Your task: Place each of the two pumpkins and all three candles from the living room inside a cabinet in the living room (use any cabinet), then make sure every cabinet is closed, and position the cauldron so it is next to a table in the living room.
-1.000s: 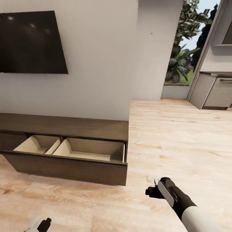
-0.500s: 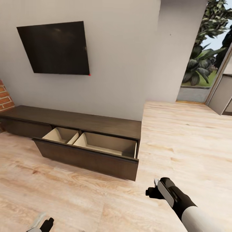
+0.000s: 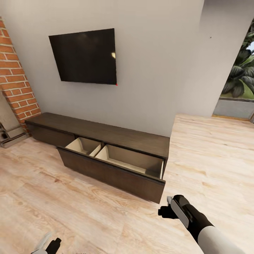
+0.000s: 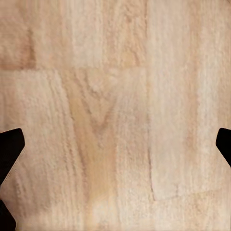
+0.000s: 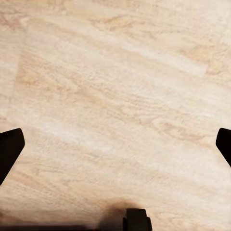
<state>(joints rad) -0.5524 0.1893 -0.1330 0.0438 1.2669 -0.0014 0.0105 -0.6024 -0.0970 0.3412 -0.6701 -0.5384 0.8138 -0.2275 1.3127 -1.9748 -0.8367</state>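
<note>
I am between pick-ups here, with the base on the living-room floor and the head camera looking down at the cabinet (image 3: 106,135), the long low dark-brown media unit against the grey wall under the wall-mounted television (image 3: 84,56). One of its drawers (image 3: 116,165) stands pulled out, and I see its two pale wood compartments side by side; both look empty from here, though the near wall of the drawer hides their front floor. The drawer front at the brick-wall end looks pushed in.

No pumpkin, candle, cauldron or coffee table is visible from this spot, so I judge the stowing step has hardly started, or at least nothing shows in the drawer yet. The step in hand is travel: finding the things to bring here.

The right gripper (image 5: 115,144) hangs low in front of me over bare plank floor (image 3: 218,148), well apart from the cabinet. In its wrist view the two dark fingertips sit at opposite edges with only wood grain between them, so it is spread wide and carries nothing. The left gripper (image 4: 115,149) reads the same way: fingers far apart, floor between, nothing held.

Next I need to turn the base away from the wall and scan the room for the orange pumpkins and the squat candles. I should leave this drawer out until the things are in. Closing comes last.
</note>
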